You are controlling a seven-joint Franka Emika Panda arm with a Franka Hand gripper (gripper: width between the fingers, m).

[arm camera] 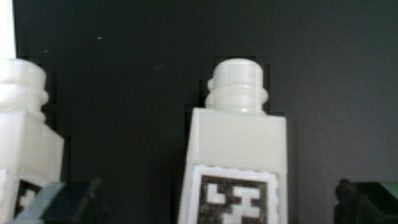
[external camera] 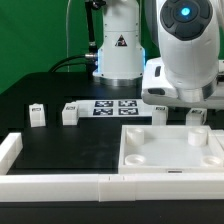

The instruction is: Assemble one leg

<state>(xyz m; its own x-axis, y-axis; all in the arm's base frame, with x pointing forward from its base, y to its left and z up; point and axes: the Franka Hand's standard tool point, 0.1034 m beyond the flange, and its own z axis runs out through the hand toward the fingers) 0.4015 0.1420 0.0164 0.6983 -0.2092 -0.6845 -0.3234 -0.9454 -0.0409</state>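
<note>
Wrist view: straddled the leg (arm camera: 235,135) with gripper (arm camera: 217,203) spread open, fingers (arm camera: 370,200) clear of both sides, apparently centred for a square pinch.

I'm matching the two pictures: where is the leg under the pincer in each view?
Exterior view: leg at the panel's far rim, on the exterior view's right.
Wrist view: leg between the open pincer's tips, tag facing the camera.
Shared landmark: the neighbour leg beside it.
</note>
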